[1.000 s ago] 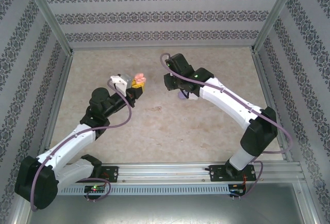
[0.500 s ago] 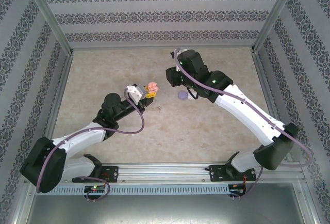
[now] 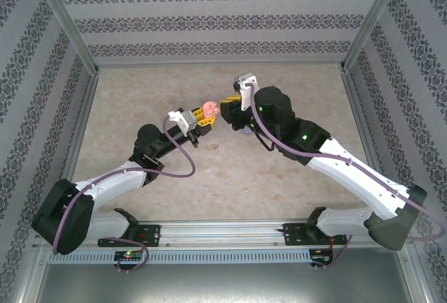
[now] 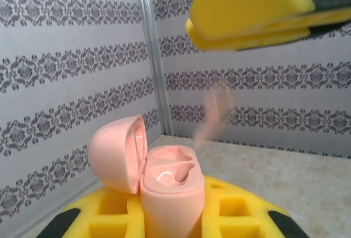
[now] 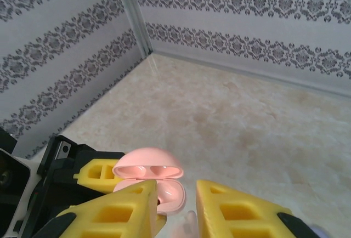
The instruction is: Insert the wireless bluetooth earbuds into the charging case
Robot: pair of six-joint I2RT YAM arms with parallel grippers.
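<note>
Earbud [image 4: 213, 114], one, pinkish and blurred, is hanging at frame centre, its long axis near upright and its stem pointing down-left toward the charging case [image 4: 169, 186]. The case, one, pink, lid swung open leftward, is sitting clamped between the left gripper [image 3: 202, 114] pads. The right gripper [image 4: 244, 29] fingers are lying nearly together at upper right; their grip on the earbud is unclear. One purple rounded object [image 3: 244, 130] is lying on the table [image 3: 140, 93].

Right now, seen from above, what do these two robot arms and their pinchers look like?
Both the left arm and the right arm have white shells with bulky black joints, and a purple cable loops along each. Small green lights glow on the right arm. The left gripper and right gripper carry yellow fingers with square hollows.
</note>
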